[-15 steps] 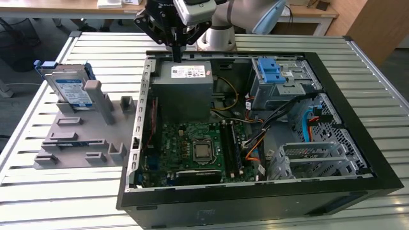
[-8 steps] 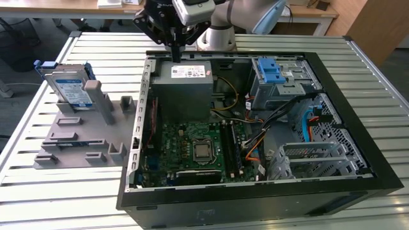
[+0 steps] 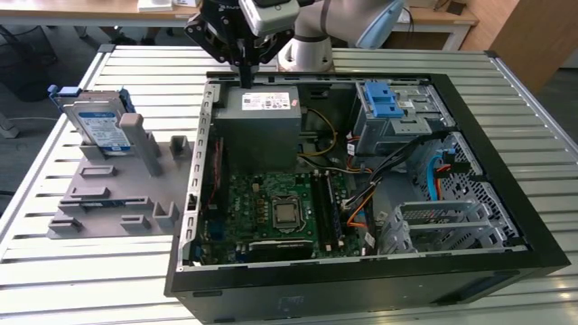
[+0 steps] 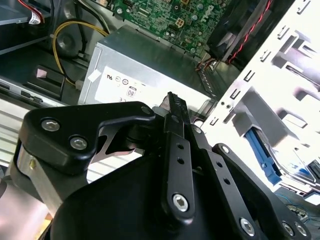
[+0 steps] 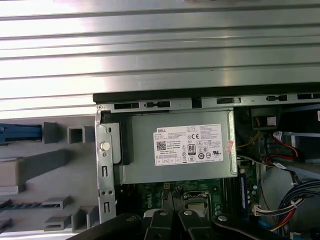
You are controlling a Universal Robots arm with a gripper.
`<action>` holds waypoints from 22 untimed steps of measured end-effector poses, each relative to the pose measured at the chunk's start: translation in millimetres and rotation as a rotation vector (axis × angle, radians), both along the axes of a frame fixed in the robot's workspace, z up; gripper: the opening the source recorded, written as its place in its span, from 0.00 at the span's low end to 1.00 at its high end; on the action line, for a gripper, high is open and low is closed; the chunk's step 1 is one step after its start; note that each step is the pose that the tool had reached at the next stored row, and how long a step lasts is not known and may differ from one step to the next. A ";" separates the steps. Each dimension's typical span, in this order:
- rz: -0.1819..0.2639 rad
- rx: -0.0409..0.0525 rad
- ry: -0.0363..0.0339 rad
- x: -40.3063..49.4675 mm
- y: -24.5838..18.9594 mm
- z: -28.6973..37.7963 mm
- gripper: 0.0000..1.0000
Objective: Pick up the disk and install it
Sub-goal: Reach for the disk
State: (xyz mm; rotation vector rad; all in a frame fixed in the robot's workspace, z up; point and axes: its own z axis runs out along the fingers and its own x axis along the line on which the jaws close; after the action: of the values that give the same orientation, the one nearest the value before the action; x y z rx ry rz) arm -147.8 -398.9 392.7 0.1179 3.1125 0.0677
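The disk [image 3: 97,125] is stood on edge in a grey holder fixture [image 3: 108,203], label side turned toward the exterior camera, blue rails seen along its edges. The fixture is laid on the slatted metal tabletop [image 3: 91,277], at the exterior view's left of the open computer case [image 3: 515,223]; the disk is untouched and outside the case.

The end effector [image 3: 243,80] is pointed down over the far edge of the grey power supply [image 3: 262,132], well apart from the disk. Its fingers are pressed together and nothing is held. In both wrist views the power supply's white sticker is seen past the closed fingertips.

A blue-latched drive bay [image 3: 393,108] is seated in the case's far corner at the exterior view's right. A green motherboard [image 3: 280,210] is seen nearer the camera than the power supply.
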 end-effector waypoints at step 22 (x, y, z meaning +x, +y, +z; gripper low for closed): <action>0.000 0.0000 0.0000 -9.8 0.0 -0.7 0.11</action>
State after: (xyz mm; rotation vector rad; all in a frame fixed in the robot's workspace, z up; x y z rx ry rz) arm -157.7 -398.9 392.0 0.1179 3.1125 0.0677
